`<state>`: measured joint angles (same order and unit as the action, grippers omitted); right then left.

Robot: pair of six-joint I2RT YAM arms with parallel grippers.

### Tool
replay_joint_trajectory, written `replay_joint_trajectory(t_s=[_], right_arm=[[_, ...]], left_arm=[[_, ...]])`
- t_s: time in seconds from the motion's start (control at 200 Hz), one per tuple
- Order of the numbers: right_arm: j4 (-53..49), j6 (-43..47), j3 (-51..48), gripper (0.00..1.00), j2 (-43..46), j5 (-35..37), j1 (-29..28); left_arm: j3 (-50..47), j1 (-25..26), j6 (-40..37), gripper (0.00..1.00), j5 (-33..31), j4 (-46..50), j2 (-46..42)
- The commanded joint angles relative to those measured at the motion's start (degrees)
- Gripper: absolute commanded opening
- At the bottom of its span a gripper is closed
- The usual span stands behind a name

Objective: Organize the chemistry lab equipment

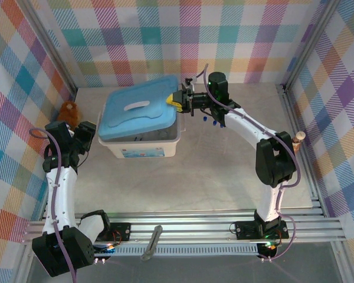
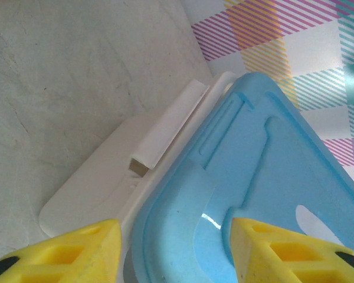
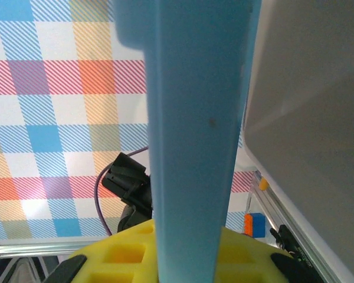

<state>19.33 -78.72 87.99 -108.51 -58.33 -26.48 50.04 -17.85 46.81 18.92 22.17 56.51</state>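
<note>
A white storage bin [image 1: 144, 150] sits mid-table under a light-blue lid [image 1: 138, 109] that lies tilted on it. My right gripper [image 1: 180, 99] is shut on the lid's right edge, and the lid [image 3: 194, 118] runs up between the yellow fingers [image 3: 124, 256]. My left gripper [image 1: 92, 133] is at the bin's left end, open. Its fingers [image 2: 76, 250] are short of the lid corner [image 2: 271, 165] and the bin rim [image 2: 106, 177]. Thin tubes with blue caps [image 1: 212, 121] lie on the table under the right arm. Beakers, flask and tweezers are out of view.
A brown teddy bear [image 1: 71, 110] sits at the left wall behind the left arm. A brown-and-white bottle-shaped figure [image 1: 299, 138] stands at the right edge. A slim grey object [image 1: 152, 242] lies on the front rail. Checked walls enclose the table.
</note>
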Motion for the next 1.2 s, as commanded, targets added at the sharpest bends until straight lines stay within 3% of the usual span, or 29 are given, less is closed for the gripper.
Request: replay_joint_trajectory(t_s=[0.0,0.78,1.015,1.195], right_arm=[[5.07,-0.83,1.76,0.18,-0.17,-2.13,-0.94],[3.26,1.52,0.78,0.18,-3.09,-3.15,-0.23],[4.06,1.18,-0.34,0.18,-3.13,-2.42,0.11],[4.6,1.18,-1.3,0.18,-2.63,-2.53,0.88]], left_arm=[[-0.28,-0.79,-1.37,0.51,-0.28,-1.61,-0.16],[2.12,-0.36,-0.25,0.5,3.13,-5.81,0.97],[2.34,0.96,1.5,0.5,3.91,-12.27,2.54],[4.35,8.02,0.65,0.5,3.52,-14.08,6.61]])
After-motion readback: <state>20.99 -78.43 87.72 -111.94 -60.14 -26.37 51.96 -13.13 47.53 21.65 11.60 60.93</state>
